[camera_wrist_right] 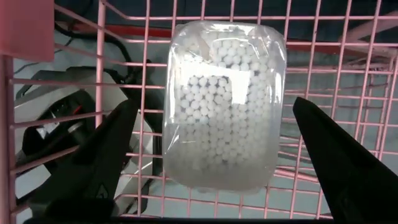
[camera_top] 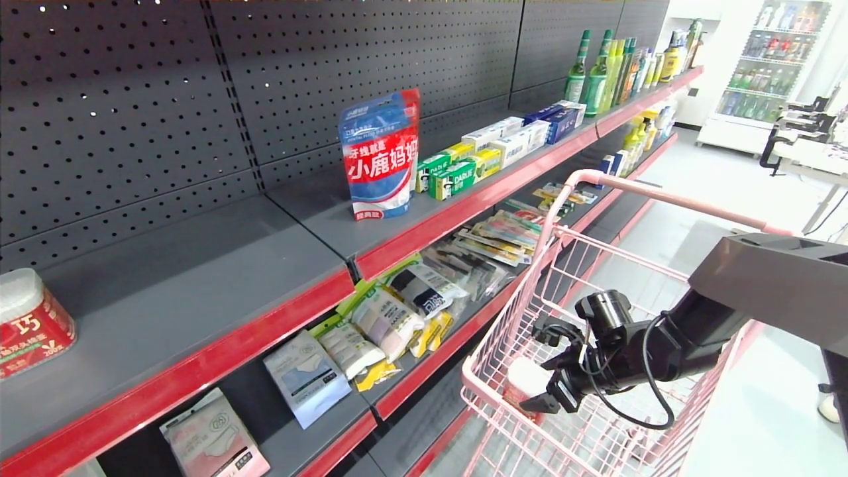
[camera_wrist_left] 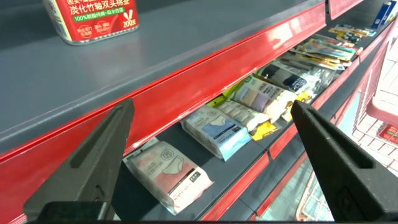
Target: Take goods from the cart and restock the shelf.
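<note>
R gripper (camera_top: 538,396) sits low inside the pink cart (camera_top: 662,199), fingers spread wide apart, hovering over a clear-topped tub of cotton swabs (camera_wrist_right: 221,106) w/o touching it. The tub stands upright on the cart's wire floor, near the wall on the shelf (camera_top: 199,265) side. L gripper (camera_wrist_left: 211,124) is also open, nothing betw. its fingers, facing the shelf's red edge. A matching swab tub (camera_top: 30,321) stands on the upper shelf board at far left, w/ a blue-red pouch (camera_top: 381,156) further along.
</note>
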### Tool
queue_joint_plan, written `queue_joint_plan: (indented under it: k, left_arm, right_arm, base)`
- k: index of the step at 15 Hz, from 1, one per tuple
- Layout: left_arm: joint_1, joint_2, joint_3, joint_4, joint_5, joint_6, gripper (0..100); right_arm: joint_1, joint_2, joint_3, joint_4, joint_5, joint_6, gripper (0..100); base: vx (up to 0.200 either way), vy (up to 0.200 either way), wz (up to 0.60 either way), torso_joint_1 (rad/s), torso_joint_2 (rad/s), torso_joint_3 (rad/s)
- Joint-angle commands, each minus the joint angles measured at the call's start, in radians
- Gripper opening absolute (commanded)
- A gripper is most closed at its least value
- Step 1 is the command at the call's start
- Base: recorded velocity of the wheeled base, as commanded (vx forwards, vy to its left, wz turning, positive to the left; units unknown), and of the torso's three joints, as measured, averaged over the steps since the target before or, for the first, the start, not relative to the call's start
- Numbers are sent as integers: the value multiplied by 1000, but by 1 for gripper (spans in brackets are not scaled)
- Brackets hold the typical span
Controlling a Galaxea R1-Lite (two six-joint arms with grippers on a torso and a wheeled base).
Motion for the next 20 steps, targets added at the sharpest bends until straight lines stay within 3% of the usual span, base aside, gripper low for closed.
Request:
queue_joint_plan:
  k: [1,15,16,20]
  left_arm:
    - [1,0,0,0,0,1,100]
    - [1,0,0,0,0,0,100]
    - [1,0,0,0,0,0,100]
    - [1,0,0,0,0,0,100]
  right_arm:
    - [3,28,-18,2,-1,1,100]
    - [31,100,-84,-1,-40,1,100]
    - [31,100,-84,-1,-40,1,0]
    - [21,89,-70,-12,-43,15,0]
  base:
    - [0,0,0,0,0,0]
    - [0,0,0,0,0,0]
    - [0,0,0,0,0,0]
    - [0,0,0,0,0,0]
